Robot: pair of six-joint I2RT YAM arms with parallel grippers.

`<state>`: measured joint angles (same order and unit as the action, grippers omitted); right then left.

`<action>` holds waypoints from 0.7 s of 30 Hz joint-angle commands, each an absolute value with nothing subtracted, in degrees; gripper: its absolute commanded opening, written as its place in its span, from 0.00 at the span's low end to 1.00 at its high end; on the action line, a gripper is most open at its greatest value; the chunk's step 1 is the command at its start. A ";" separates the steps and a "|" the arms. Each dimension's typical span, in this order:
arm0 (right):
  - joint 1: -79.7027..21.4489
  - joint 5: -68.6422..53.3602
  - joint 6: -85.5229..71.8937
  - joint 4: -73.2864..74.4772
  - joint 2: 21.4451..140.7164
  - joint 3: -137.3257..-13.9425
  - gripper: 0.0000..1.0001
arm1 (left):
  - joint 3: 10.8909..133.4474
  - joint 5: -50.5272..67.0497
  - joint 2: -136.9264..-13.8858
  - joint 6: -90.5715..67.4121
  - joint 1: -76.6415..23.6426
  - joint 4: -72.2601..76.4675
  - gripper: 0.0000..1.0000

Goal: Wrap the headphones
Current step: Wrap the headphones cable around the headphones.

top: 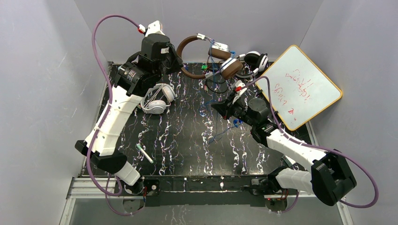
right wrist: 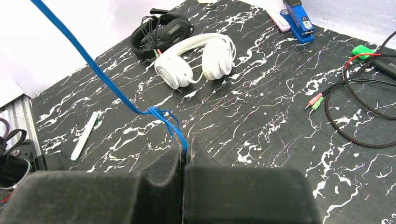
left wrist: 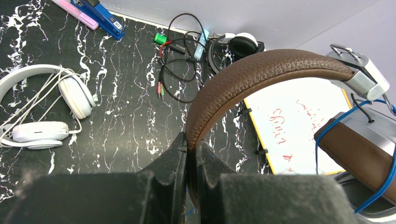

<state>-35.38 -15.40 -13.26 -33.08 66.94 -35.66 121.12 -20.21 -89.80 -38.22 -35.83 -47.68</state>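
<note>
Left gripper (left wrist: 190,145) is clamped tight on the brown headphones (left wrist: 261,70), holding them up just left of the whiteboard (top: 305,86). Right gripper (right wrist: 185,148), nearer than the whiteboard, pinches their blue cord (right wrist: 107,84), which runs straight up toward the headset, lying ready for winding.

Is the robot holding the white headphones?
No, the white headphones lie on the table, while the left gripper pinches the headband of the brown headphones.

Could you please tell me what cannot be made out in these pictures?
Whiteboard writing: top external, too small; left wrist, cut off by the brown ear cup.
Blue cord's upper end: right wrist, runs off the top edge.
Black headset: top external, hidden under the left arm.
</note>
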 commanded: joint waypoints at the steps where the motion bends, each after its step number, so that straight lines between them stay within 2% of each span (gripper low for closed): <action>1: -35.26 -15.50 -13.17 -34.76 65.78 -34.88 0.01 | 121.14 -19.59 -88.33 -40.16 -35.51 -44.34 0.00; 6: -35.25 -15.43 -16.73 -34.72 67.92 -31.95 0.01 | 121.31 -19.30 -88.49 -40.49 -35.38 -44.37 0.00; 13: -35.06 -13.41 -28.15 -40.63 71.41 -20.94 0.01 | 120.84 -17.35 -88.26 -41.37 -33.75 -43.97 0.00; 21: -32.76 -11.56 -32.54 -36.40 76.34 -20.67 0.01 | 122.92 -14.11 -87.51 -42.08 -31.49 -43.84 0.00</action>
